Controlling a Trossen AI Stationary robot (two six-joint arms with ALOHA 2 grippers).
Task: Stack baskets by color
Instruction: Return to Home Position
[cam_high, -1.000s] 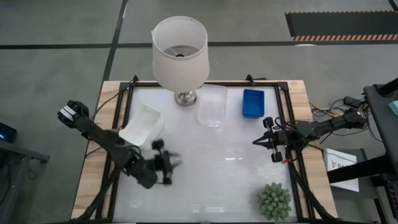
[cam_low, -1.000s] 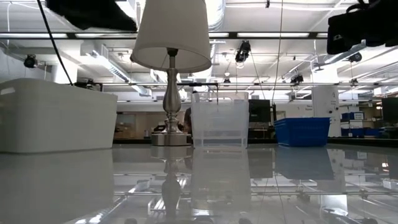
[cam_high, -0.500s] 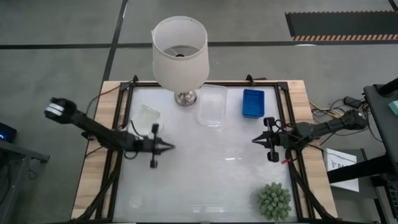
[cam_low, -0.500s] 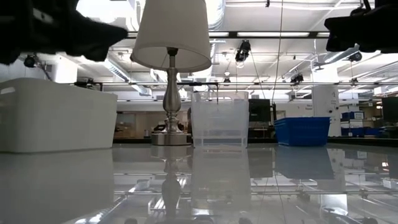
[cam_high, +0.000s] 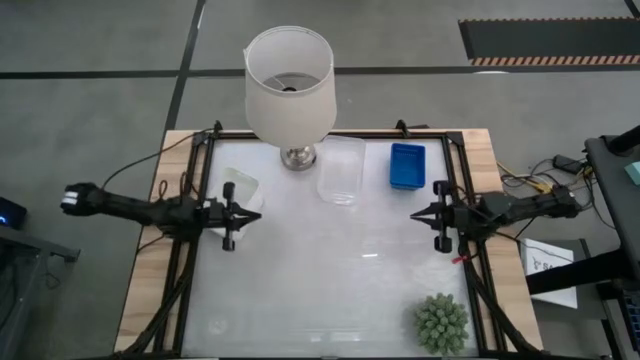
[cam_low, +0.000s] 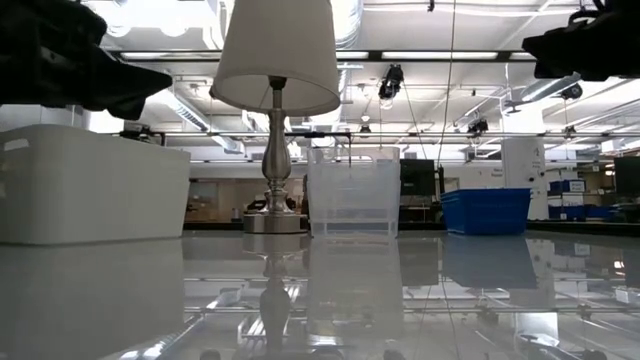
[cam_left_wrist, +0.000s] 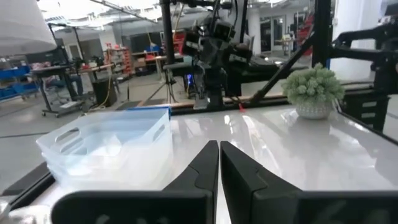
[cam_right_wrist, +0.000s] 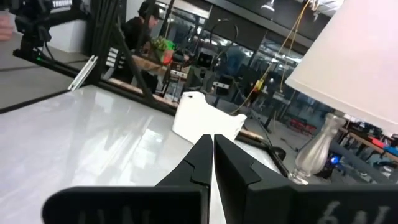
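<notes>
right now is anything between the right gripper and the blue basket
Nothing visible does. The right gripper hangs shut near the right edge of the table; the blue basket sits farther back with only bare surface between. The clear basket and lamp stand left of that path, the left gripper across by the white basket.

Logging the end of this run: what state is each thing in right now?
left claw: shut, empty.
right claw: shut, empty.
white baskets: upright on the table.
clear baskets: nested, upright.
blue baskets: upright on the table.
lamp: standing upright.
plant: upright.
</notes>
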